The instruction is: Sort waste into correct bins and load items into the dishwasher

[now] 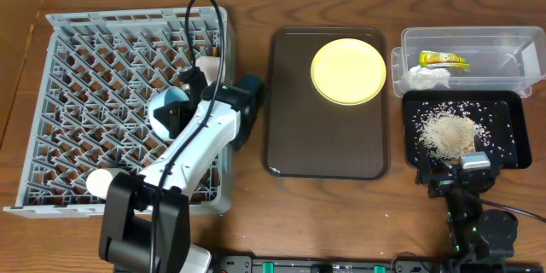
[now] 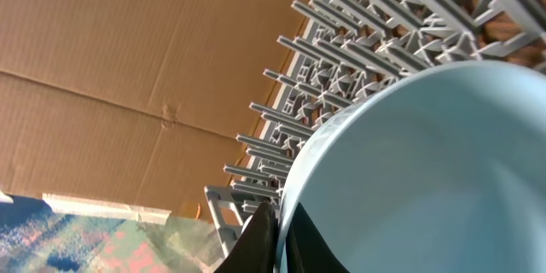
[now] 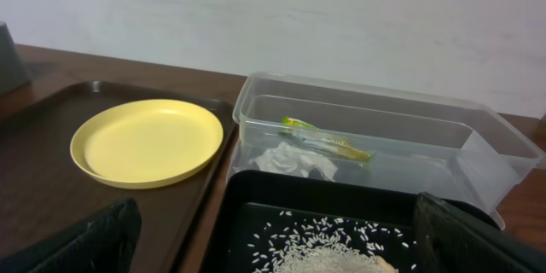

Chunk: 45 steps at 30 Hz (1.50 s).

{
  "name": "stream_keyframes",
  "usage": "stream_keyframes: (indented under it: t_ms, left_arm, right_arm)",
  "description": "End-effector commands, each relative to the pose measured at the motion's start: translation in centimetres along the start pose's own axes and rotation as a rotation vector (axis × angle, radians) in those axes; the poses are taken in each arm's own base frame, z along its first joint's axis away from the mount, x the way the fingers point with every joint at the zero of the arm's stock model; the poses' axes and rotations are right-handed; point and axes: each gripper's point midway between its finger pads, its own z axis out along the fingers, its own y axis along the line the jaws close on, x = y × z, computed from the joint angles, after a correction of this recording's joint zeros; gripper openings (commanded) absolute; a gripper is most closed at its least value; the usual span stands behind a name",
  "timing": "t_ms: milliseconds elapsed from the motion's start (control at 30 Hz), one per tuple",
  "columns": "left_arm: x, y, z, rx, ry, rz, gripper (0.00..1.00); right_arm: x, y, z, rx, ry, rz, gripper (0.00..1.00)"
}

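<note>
Overhead view: the left gripper [image 1: 181, 109] is clamped on the rim of the light-blue bowl [image 1: 164, 109] and hangs over the right-hand part of the grey dish rack [image 1: 77, 94]. The bowl is tipped on edge, and whether it touches the lattice cannot be told. My judgement: lower it until it seats between the ribs, then let go, because releasing it high risks a roll. Beside the rack's right wall lies a dark-brown tray [image 1: 324, 149] bearing the yellow plate [image 1: 348, 70]. Farthest from the rack sit the clear tub [image 1: 503, 47], holding the wrapper [image 1: 444, 60] and tissue [image 1: 425, 77], and the black tray [image 1: 503, 149] with rice [image 1: 448, 132]. The right gripper [image 1: 448, 169] rests there, jaws apart and empty.

Left wrist view: dark fingers [image 2: 263, 239] pinch the bowl's rim, with the rack's ribs close behind. Cardboard [image 2: 128, 68] lies beyond the rack.

Right wrist view: plate, tub and rice lie ahead, well away from the rack and not in the bowl's way.
</note>
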Motion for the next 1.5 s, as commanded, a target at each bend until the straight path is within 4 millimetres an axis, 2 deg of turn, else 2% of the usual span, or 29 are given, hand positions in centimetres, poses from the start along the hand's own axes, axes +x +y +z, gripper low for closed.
stream_keyframes:
  t_ms: [0, 133, 500, 600, 700, 800, 1033, 1133, 1267, 1300, 1467]
  left_arm:
    - [0.4, 1.0, 1.4, -0.056, 0.019, -0.032, 0.08]
    - [0.7, 0.6, 1.7, -0.036, 0.046, -0.056, 0.08]
    - [-0.4, -0.5, -1.0, -0.001, -0.052, 0.025, 0.08]
    - [-0.4, -0.7, -1.7, 0.009, -0.073, 0.050, 0.13]
    - [-0.6, -1.0, -2.4, 0.020, -0.094, 0.061, 0.10]
    - [-0.8, -0.6, -2.4, 0.000, -0.108, 0.073, 0.07]
    - [-0.3, -0.6, -2.2, 0.028, -0.072, 0.011, 0.08]
    - [0.6, 0.2, -2.0, 0.111, 0.030, -0.155, 0.17]
    - [0.6, 3.2, -1.4, 0.217, 0.141, -0.388, 0.48]
    - [0.7, 3.7, -1.2, 0.262, 0.170, -0.432, 0.52]
    - [0.4, 3.4, -1.1, 0.657, 0.295, -0.547, 0.56]
  right_arm:
    - [0.1, -0.3, 0.0, 0.014, 0.001, -0.009, 0.99]
    - [0.1, -0.3, 0.0, 0.014, 0.001, -0.009, 0.99]
    - [0.1, -0.3, 0.0, 0.014, 0.001, -0.009, 0.99]
    - [0.1, -0.3, 0.0, 0.014, 0.001, -0.009, 0.99]
    - [0.1, -0.3, 0.0, 0.014, 0.001, -0.009, 0.99]
    - [0.1, -0.3, 0.0, 0.014, 0.001, -0.009, 0.99]
    - [0.1, -0.3, 0.0, 0.014, 0.001, -0.009, 0.99]
    - [0.1, -0.3, 0.0, 0.014, 0.001, -0.009, 0.99]
    - [0.1, -0.3, 0.0, 0.014, 0.001, -0.009, 0.99]
    - [0.1, -0.3, 0.0, 0.014, 0.001, -0.009, 0.99]
    - [0.1, -0.3, 0.0, 0.014, 0.001, -0.009, 0.99]
